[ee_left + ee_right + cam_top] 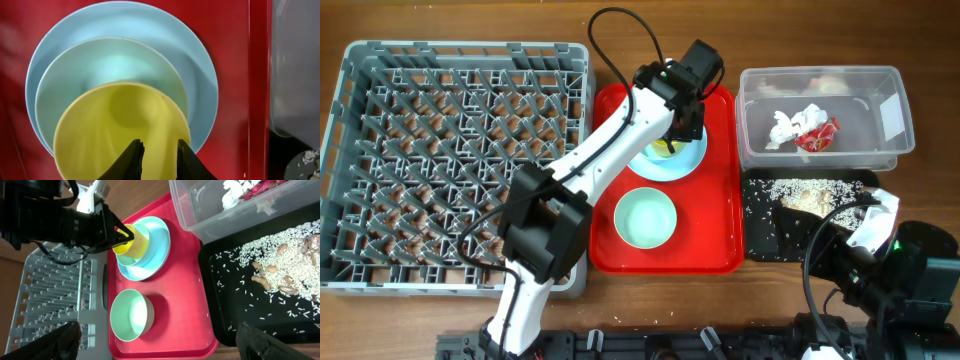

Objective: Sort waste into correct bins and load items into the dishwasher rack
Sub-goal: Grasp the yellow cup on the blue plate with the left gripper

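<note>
A small yellow cup (115,125) stands in a pale green bowl on the light blue plate (200,80) on a red tray (720,235). My left gripper (161,152) hangs over the cup's mouth, fingers a narrow gap apart, the right finger at the rim; it also shows in the right wrist view (125,234). Another pale green bowl (645,218) sits on the tray nearer the front. The clear tub (865,85) holds the napkin (782,128) and the wrapper (820,135). The black tray (760,240) holds the rice scraps (800,195). My right gripper (159,330) is open and empty. The spoon and fork are out of view.
The grey dishwasher rack (460,160) fills the left side, its edge against the red tray. The left arm (590,160) reaches across the rack's right edge and the tray. The right arm's base (910,270) is at the front right corner.
</note>
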Robot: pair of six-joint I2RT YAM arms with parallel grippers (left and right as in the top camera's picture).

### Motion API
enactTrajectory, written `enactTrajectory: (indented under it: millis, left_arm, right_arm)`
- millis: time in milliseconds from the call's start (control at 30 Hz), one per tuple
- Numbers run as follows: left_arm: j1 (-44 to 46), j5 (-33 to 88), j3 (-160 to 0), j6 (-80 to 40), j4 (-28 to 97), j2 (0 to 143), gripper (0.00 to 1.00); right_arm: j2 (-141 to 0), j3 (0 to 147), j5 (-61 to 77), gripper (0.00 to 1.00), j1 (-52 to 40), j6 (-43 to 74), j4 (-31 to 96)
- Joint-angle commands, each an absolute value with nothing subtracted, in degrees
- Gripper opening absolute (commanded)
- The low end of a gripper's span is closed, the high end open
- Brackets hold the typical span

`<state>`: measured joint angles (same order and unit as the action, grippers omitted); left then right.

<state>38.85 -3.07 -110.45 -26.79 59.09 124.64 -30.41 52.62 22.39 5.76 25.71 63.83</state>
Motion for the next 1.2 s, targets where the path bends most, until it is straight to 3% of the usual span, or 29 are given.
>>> enactTrajectory:
  millis: [0,267,367,533,1100,1167]
  left_arm:
    - [38.9,-4.2,-110.5,-25.7,58.7,126.0,0.23]
    - [39.9,-6.7,-112.2,-25.7,58.3,119.7,0.20]
    - [41.2,-6.7,-111.6,-25.7,58.8,120.7,0.25]
    - [41.7,-6.7,-111.5,-25.7,59.4,124.4,0.26]
    - [41.5,-7.6,-109.7,-25.7,61.8,126.4,0.22]
    - [41.5,-7.6,-109.7,-25.7,61.8,126.4,0.08]
  right_arm:
    - [-30.2,52.8,21.8,1.00,5.6,26.1,63.7]
    - [-30.2,52.8,21.8,1.00,5.6,26.1,63.7]
    - [-30.2,52.8,21.8,1.00,5.6,26.1,63.7]
    - [-30.2,52.8,21.8,1.00,5.6,26.1,63.7]
    - [-30.2,52.8,21.8,1.00,5.6,26.1,63.7]
    - [-30.2,52.8,21.8,1.00,5.6,26.1,63.7]
